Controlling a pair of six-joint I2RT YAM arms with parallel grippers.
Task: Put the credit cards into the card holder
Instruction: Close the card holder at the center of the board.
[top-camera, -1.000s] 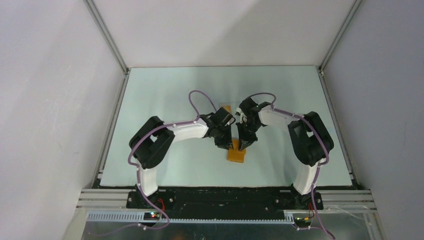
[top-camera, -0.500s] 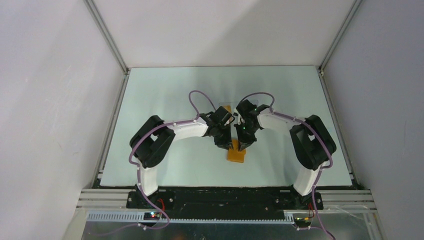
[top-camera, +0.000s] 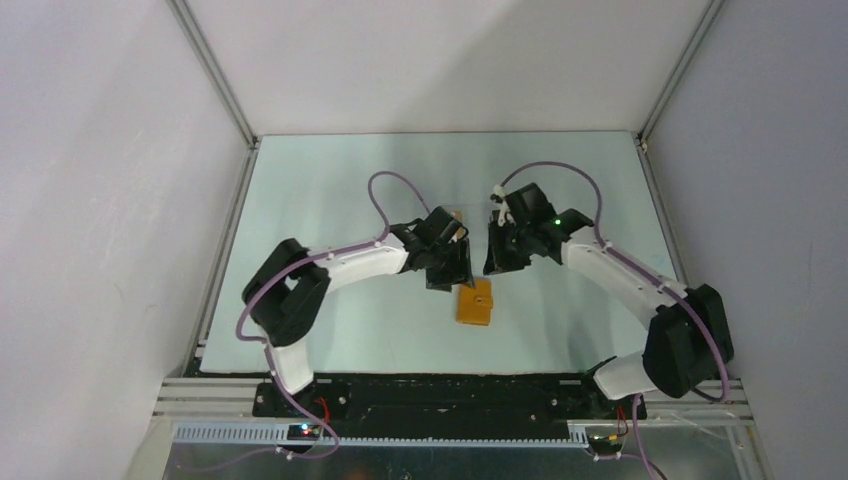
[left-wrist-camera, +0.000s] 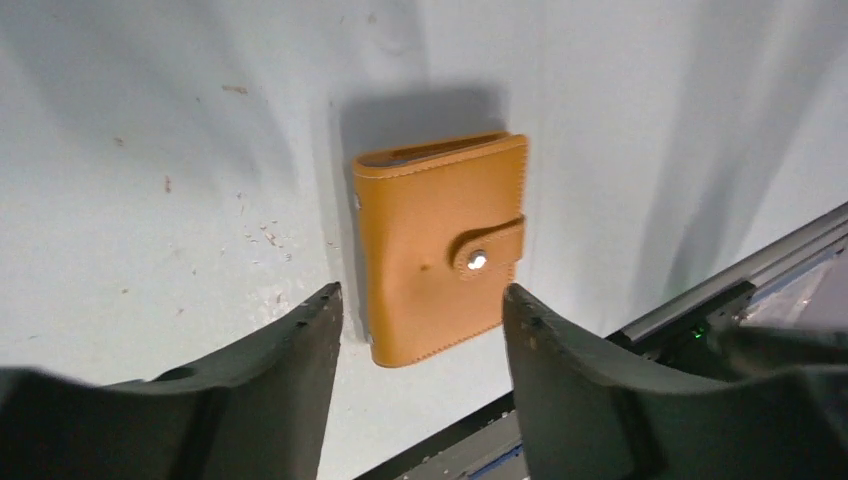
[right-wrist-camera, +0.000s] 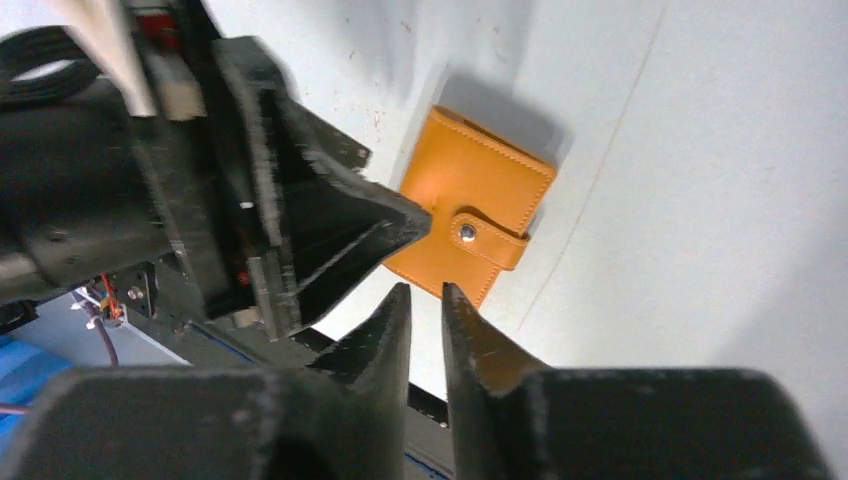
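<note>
Left gripper (left-wrist-camera: 420, 300): fingers wide apart, nothing held, just above small orange-tan leather folding card holder (left-wrist-camera: 440, 245). Right gripper (right-wrist-camera: 423, 292): fingers almost together, only thin gap, nothing held, just far-right of card holder. Card holder closed, clasp snapped, flat on pale green table (top-camera: 330, 200), middle, nearer half.
</note>
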